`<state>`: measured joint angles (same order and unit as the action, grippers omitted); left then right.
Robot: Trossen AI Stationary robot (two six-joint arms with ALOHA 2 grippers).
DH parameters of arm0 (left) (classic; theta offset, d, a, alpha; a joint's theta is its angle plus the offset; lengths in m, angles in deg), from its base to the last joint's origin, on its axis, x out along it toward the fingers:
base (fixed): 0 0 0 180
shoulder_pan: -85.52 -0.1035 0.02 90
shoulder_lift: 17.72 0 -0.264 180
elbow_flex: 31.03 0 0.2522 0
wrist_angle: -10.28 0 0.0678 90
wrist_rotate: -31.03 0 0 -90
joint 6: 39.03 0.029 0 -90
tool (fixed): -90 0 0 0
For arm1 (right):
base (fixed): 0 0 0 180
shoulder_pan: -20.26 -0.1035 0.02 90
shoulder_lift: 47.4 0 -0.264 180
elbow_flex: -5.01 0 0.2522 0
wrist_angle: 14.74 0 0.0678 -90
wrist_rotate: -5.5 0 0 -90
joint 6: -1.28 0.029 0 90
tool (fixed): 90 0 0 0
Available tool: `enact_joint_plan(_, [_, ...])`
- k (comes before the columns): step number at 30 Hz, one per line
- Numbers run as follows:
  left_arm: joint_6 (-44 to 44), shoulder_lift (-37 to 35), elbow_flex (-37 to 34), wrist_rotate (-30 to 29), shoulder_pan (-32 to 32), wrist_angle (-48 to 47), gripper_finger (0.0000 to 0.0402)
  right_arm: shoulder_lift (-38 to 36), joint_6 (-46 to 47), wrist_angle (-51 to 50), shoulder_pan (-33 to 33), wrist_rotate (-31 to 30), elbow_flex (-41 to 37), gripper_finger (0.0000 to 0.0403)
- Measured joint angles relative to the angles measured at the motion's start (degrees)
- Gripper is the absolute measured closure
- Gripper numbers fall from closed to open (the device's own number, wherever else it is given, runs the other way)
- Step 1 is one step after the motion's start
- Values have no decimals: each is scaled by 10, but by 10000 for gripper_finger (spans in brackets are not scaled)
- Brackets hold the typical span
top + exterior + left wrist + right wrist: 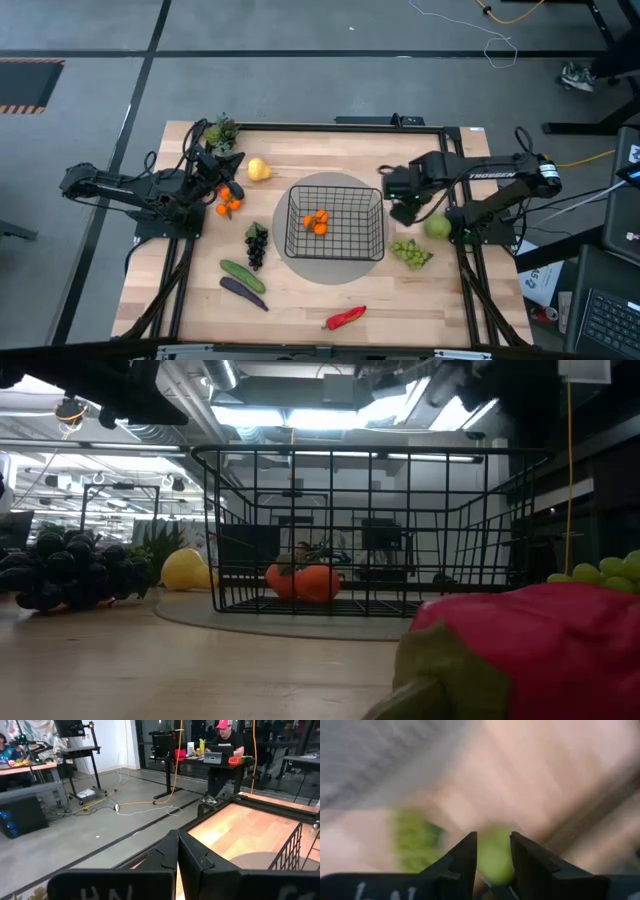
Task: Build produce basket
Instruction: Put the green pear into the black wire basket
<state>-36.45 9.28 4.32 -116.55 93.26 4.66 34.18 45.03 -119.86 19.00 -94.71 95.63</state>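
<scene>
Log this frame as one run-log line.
basket: oranges inside | right gripper: part open above green fruit, beside basket | left gripper: shut, idle, table's left

Black wire basket (336, 225) upright, holding oranges (317, 222).

A small green potted plant (222, 130) stands at the tabletop's (300, 300) far left corner. A round grey mat (335, 268) lies at the middle. Beyond the table, a person in a red cap (226, 740) sits at a desk with a laptop (212, 758).
</scene>
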Motion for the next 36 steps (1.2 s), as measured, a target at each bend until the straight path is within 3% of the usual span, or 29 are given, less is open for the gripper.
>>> enact_joint_plan(4, [-10, 0, 0, 0, 0, 0, 401, -41, 12, 58, 0, 14, -31, 285])
enact_joint_plan(10, [-10, 0, 0, 0, 0, -2, 401, -100, 70, 26, 0, 0, -95, 285])
enact_joint_plan(20, [-8, 0, 0, 0, 0, -5, 401, -182, 268, 112, -24, 187, -281, 285])
enact_joint_plan(25, [-5, 0, 0, 0, 0, -6, 401, -169, 286, 227, -35, 257, -360, 285])
enact_joint_plan(28, [-5, 0, 0, 0, 0, -6, 401, -141, 315, 241, -35, 296, -378, 285])
enact_joint_plan(36, [-5, 0, 0, 0, 0, -7, 401, -59, 364, 218, -31, 282, -371, 285])
